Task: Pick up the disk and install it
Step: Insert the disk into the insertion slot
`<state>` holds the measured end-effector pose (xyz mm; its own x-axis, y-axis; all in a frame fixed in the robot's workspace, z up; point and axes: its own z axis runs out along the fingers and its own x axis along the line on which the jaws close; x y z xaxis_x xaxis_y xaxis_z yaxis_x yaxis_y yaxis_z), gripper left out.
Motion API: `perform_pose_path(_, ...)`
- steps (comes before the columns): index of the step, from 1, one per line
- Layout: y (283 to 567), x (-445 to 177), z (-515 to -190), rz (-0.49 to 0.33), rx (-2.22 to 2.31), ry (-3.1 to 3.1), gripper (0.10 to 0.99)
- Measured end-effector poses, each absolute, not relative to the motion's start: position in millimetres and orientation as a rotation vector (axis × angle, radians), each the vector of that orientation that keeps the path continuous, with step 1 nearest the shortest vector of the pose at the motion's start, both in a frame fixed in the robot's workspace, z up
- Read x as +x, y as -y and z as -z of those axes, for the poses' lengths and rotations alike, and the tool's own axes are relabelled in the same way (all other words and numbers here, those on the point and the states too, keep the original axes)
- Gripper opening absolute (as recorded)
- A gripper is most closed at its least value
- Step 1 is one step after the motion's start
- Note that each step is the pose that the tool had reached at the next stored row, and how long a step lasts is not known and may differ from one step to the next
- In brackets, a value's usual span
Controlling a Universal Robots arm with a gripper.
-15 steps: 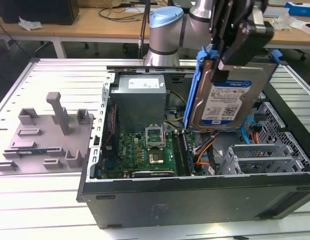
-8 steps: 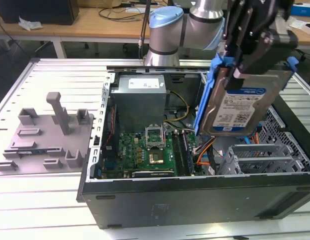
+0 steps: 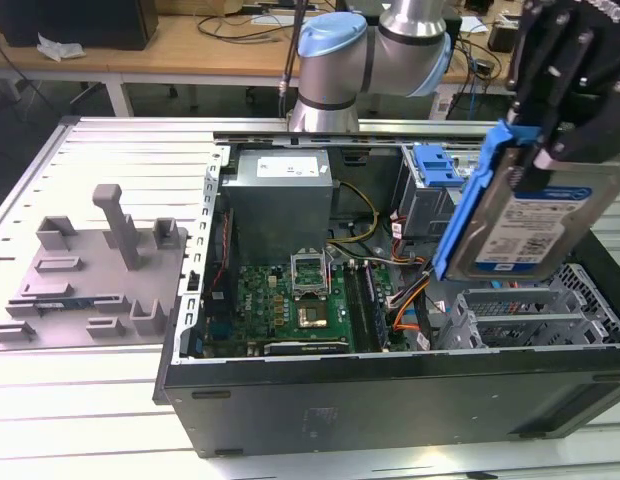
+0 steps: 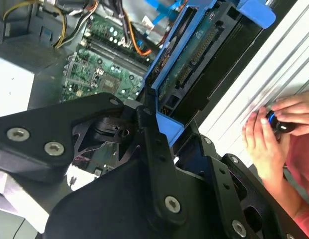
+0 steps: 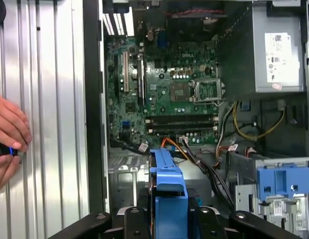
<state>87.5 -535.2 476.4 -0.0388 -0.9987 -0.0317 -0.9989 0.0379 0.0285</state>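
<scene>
The disk (image 3: 530,228), a silver drive with a white-and-blue label and a blue bracket (image 3: 472,195) along its edge, hangs tilted in the air above the exterior view's right end of the open computer case (image 3: 390,385). My gripper (image 3: 562,140) is shut on it from above. In the second wrist view the disk (image 4: 192,62) shows edge-on with its circuit side, clamped between my black fingers (image 4: 153,142). The first wrist view has the blue bracket (image 5: 167,175) rising from my gripper (image 5: 167,221), above the case floor beside the motherboard (image 5: 164,89).
Inside the case sit a grey power supply (image 3: 280,195), a motherboard (image 3: 290,300), loose cables (image 3: 405,290), a metal drive cage (image 3: 520,310) and a bare blue latch piece (image 3: 437,165). A grey fixture (image 3: 90,270) lies on the slatted table. A person's hands (image 4: 274,124) hold a small device beside the case.
</scene>
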Motion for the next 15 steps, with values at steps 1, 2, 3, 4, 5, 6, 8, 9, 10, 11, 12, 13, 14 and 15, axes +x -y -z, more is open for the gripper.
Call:
perform_pose_path(1,536,91,-476,-0.067,-2.176,-2.261,0.369)
perform_pose_path(2,536,96,-476,-0.067,-2.176,-2.261,0.369)
perform_pose_path(3,537,99,-475,-0.067,-2.176,-2.261,0.369)
perform_pose_path(4,537,102,-475,-0.067,-2.176,-2.261,0.369)
perform_pose_path(5,537,105,-475,-0.067,-2.176,-2.261,0.369)
perform_pose_path(6,538,107,-474,-0.067,-2.176,-2.261,0.369)
perform_pose_path(8,538,110,-474,-0.067,-2.176,-2.261,0.369)
perform_pose_path(9,538,110,-474,-0.067,-2.176,-2.261,0.369)
perform_pose_path(10,538,110,-474,-0.067,-2.176,-2.261,0.369)
perform_pose_path(11,538,110,-474,-0.067,-2.176,-2.261,0.369)
perform_pose_path(12,538,111,-474,-0.067,-2.176,-2.261,0.369)
perform_pose_path(13,538,112,-474,-0.067,-2.176,-2.261,0.369)
perform_pose_path(14,538,113,-474,-0.067,-2.176,-2.261,0.369)
perform_pose_path(15,538,114,-474,-0.067,-2.176,-2.261,0.369)
